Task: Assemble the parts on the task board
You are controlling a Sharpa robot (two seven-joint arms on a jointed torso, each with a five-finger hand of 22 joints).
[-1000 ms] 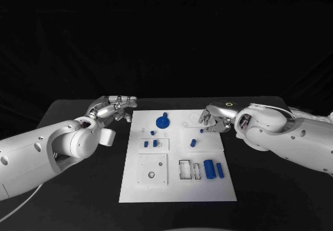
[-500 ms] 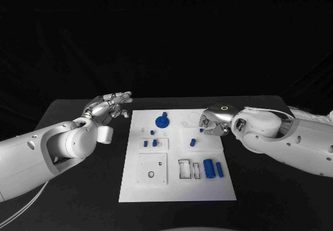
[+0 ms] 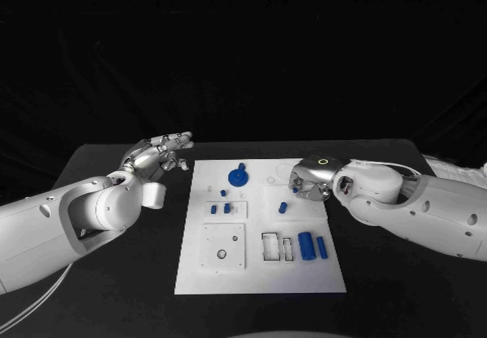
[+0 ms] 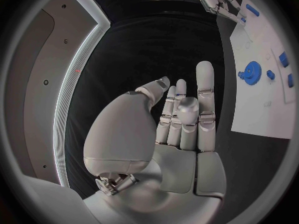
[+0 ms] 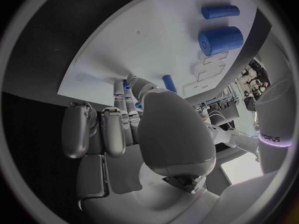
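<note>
**Task board half-filled as the robot's right hand closes on a part**

The task board, a flat white rectangular plate (image 3: 259,278), lies in the middle of the black table (image 3: 406,282), with its long sides running away from the robot. On the near half of the board a square white inset panel with a small hole (image 3: 223,248) sits to the left. To its right are two narrow rectangular recesses (image 3: 272,248). Just beside these lie a thick blue cylinder (image 3: 307,246) and a slim blue cylinder (image 3: 321,246), side by side. The right wrist view shows the pair again, the thick one (image 5: 221,40) and the slim one (image 5: 219,11).

Farther out, near the board's middle, two small blue blocks (image 3: 220,209) sit close together, and a short blue peg (image 3: 282,208) stands apart to their right. Beyond them, toward the far edge, rests a blue toothed gear (image 3: 238,177), which also shows in the left wrist view (image 4: 251,76).

The right hand (image 3: 310,179) hangs over the board's far right corner, palm down and fingers curled in. In the right wrist view its thumb and fingertips (image 5: 118,92) are closing around a tiny blue part (image 5: 127,86) that still stands on the white surface.

The left hand (image 3: 157,156) is raised over the bare table, just off the board's far left corner. Its fingers (image 4: 204,84) are mostly straight, one bent in, with the thumb held apart, and it holds nothing.
</note>
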